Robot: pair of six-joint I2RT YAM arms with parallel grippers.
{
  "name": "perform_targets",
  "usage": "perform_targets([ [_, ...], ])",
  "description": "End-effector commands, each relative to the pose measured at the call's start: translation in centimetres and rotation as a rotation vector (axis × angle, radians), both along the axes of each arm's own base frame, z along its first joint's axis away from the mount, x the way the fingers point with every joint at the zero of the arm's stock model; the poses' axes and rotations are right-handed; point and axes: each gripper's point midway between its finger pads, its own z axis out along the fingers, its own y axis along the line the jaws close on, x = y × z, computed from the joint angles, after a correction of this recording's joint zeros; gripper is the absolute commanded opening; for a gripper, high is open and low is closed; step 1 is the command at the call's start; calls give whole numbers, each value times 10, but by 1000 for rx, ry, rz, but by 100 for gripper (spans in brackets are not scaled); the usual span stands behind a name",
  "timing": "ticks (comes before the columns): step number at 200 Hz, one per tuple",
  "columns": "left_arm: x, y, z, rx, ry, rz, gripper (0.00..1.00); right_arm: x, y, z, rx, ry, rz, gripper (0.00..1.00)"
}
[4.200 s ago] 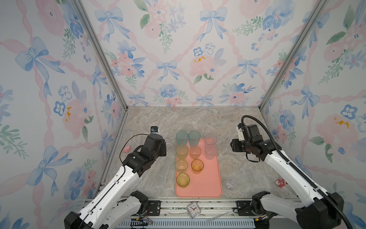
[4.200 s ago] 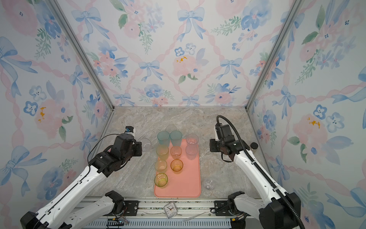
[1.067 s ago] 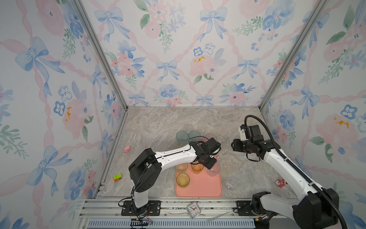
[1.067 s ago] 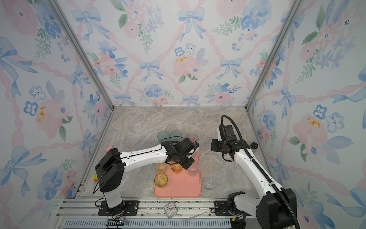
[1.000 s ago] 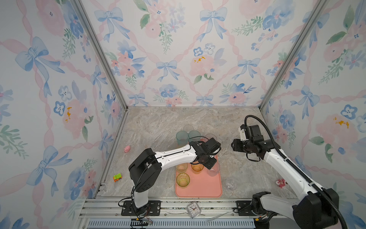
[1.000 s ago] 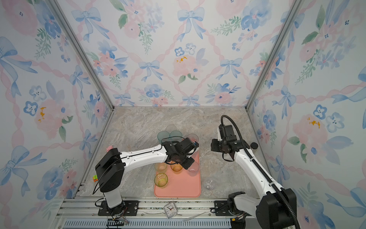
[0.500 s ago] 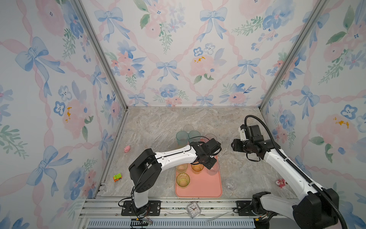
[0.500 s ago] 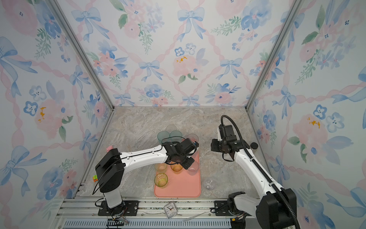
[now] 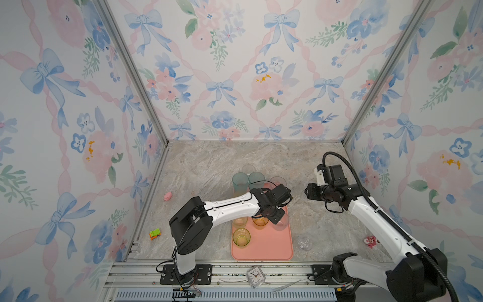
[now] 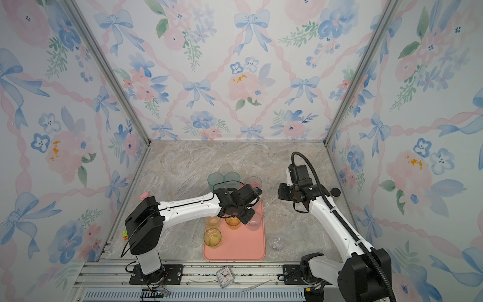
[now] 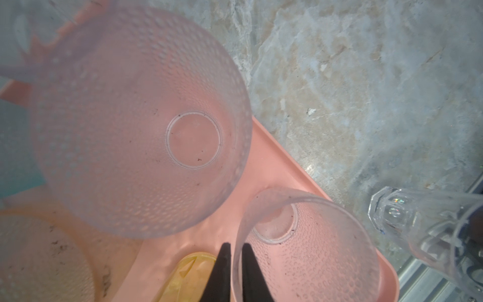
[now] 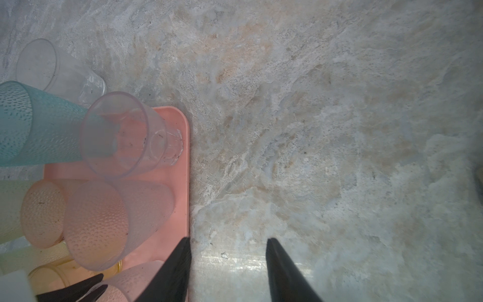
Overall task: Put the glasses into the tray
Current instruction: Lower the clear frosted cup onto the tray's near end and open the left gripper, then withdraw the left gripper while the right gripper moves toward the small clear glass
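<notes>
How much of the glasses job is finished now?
Several glasses already stand in the tray. The left gripper straddles the rim of a frosted glass standing there. Left: the small rounded glass beside the tray and a clear glass behind it, both on the table.

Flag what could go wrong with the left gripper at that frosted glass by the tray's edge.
1. The left gripper straddles the rim of the frosted glass; pulling away skewed could tip it over the nearby rim of the tray.
2. The taller pink glass stands close beside it; a sideways retreat may knock it.
</notes>
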Motion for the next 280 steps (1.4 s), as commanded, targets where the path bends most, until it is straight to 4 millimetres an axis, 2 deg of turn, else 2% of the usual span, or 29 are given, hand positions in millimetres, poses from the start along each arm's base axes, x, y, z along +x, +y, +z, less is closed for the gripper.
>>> perform_targets([
  [1,-1,5,11,-2,-31,-8,15,2,0,8,12,-9,-3,50],
  [35,-1,4,15,-8,-39,-11,21,1,2,7,12,-7,1,50],
  [76,-2,3,19,-15,-48,-14,21,0,3,8,10,-9,1,50],
  [139,-1,7,38,-46,-85,-9,21,-1,2,8,4,-4,1,50],
  [186,5,15,73,-97,-164,23,21,-4,3,7,0,5,6,50],
  [224,21,39,104,-137,-240,105,21,-11,4,8,-17,16,14,50],
  [249,34,66,122,-171,-293,196,22,-21,5,11,-34,24,24,50],
  [280,46,103,134,-244,-343,308,23,-41,7,21,-60,24,37,50],
])
